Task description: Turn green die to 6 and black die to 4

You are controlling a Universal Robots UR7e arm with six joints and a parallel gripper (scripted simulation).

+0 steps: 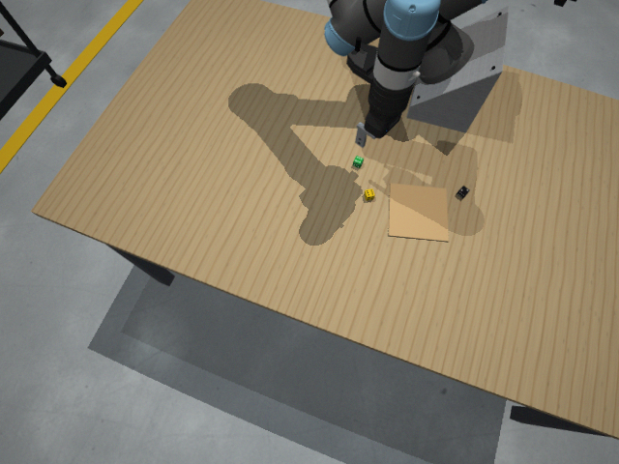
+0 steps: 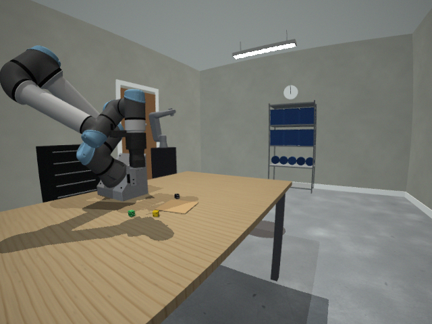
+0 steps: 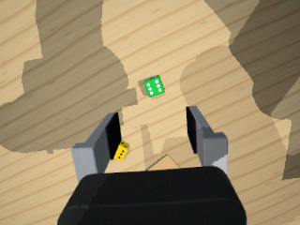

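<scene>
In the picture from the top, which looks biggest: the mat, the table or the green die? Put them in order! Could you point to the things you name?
1. Table point(image 1: 224, 224) point(image 2: 104, 264) point(image 3: 262, 187)
2. Mat point(image 1: 418, 212) point(image 2: 179, 206) point(image 3: 165, 164)
3. Green die point(image 1: 358, 161) point(image 2: 131, 212) point(image 3: 154, 86)

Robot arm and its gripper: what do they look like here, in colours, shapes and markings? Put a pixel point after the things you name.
The arm point(image 1: 399, 54) point(image 2: 134, 111) has rounded dark-grey joints with light-blue caps, pale-grey tubular links and thin black bands. The gripper point(image 3: 153, 123) has a black body with rounded corners and two grey, angular fingers with flat black inner pads. I can't make out any lettering or cables.
</scene>
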